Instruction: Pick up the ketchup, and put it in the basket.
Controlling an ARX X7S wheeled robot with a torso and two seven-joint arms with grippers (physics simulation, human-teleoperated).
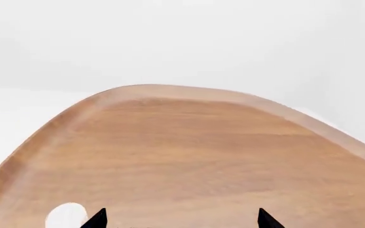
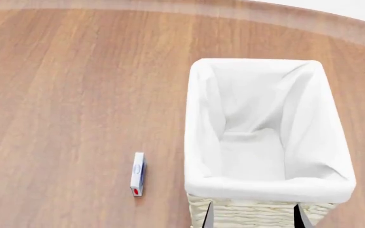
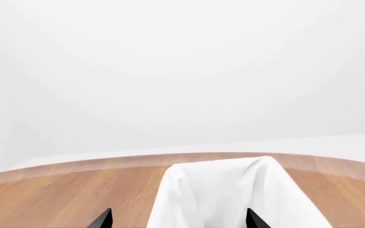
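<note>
The ketchup is out of view in every frame. The basket (image 2: 268, 190), cream wicker with a white cloth liner, stands on the wooden table at the right of the head view, and only liner shows inside it. The right wrist view has the basket (image 3: 224, 194) straight ahead. My right gripper (image 3: 178, 222) is open and empty, and its dark fingertips (image 2: 299, 216) show against the basket's near wall. My left gripper (image 1: 181, 222) is also open, with bare table between its fingertips (image 1: 97, 219).
A small white box (image 2: 137, 174) with blue and red marks lies on the table (image 2: 74, 95) just left of the basket. The table's rounded far edge (image 1: 169, 90) shows ahead of the left gripper. A white patch (image 1: 65, 216) lies beside the left fingertip; what it is I cannot tell.
</note>
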